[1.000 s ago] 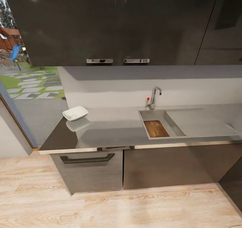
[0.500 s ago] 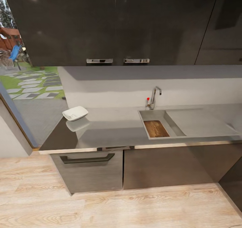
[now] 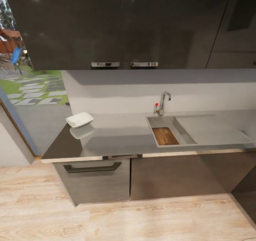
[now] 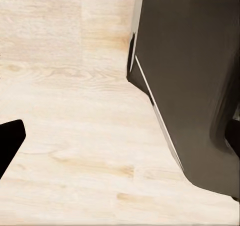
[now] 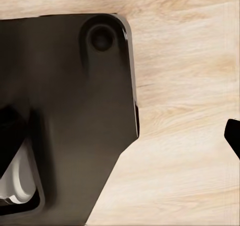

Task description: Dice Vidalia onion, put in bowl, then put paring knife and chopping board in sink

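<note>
The dark-brown chopping board (image 3: 165, 135) lies flat inside the grey sink (image 3: 160, 121), under the chrome faucet (image 3: 163, 103) with its red knob. A white squarish bowl (image 3: 79, 119) rests at the far left end of the glossy countertop (image 3: 117, 138); its contents are too small to make out. The Vidalia onion and the paring knife are out of view. My left gripper (image 4: 120, 146) hangs over the wooden floor beside the robot's dark base, fingers at the frame edges, open and empty. My right gripper (image 5: 120, 141) is also low over floor and base, open and empty.
Dark wall cupboards (image 3: 121, 27) hang above the counter. Grey base cabinets with a dark bar handle (image 3: 92, 168) stand below it. A flat drainboard (image 3: 213, 129) lies right of the basin. A glass door (image 3: 21, 91) to the garden is at the left. Light wooden floor (image 3: 124, 219) stretches in front.
</note>
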{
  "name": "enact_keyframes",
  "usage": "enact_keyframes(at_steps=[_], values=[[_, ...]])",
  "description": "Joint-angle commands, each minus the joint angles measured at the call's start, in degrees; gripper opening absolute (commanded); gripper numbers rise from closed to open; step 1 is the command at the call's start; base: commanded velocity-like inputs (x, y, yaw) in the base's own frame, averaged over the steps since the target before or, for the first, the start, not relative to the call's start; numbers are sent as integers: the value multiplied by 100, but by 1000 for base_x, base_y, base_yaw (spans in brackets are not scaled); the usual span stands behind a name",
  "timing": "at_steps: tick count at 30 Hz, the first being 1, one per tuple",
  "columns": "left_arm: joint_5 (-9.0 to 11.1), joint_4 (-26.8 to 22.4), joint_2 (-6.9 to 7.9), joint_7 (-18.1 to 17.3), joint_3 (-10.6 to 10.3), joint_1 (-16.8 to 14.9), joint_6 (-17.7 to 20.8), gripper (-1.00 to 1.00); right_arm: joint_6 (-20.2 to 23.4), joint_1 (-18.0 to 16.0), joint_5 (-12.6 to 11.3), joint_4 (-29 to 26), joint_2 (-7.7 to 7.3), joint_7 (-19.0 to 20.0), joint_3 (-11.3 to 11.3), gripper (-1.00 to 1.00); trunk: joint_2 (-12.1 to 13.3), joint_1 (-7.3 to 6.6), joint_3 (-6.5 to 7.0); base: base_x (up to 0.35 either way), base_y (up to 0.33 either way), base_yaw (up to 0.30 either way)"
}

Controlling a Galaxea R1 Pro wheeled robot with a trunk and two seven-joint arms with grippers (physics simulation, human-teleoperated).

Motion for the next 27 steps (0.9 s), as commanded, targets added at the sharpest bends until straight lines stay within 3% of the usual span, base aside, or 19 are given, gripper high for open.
enact_keyframes(at_steps=[1,13,19,27], values=[[33,1,1,18,-33,3,-4,100,-2,4,-48,-15,2,-11,49,100,-10,3,-9,0,0,0],[13,34,17,9,-27,3,-35,100,-40,4,-43,-86,-39,-6,43,100,-10,3,-9,0,0,0],[12,25,17,7,-27,3,-41,100,-69,4,-63,-271,60,3,46,100,-10,3,-9,0,0,0],[12,21,17,5,-27,3,-43,100,-77,4,-54,-312,54,4,48,100,-10,3,-9,0,0,0]])
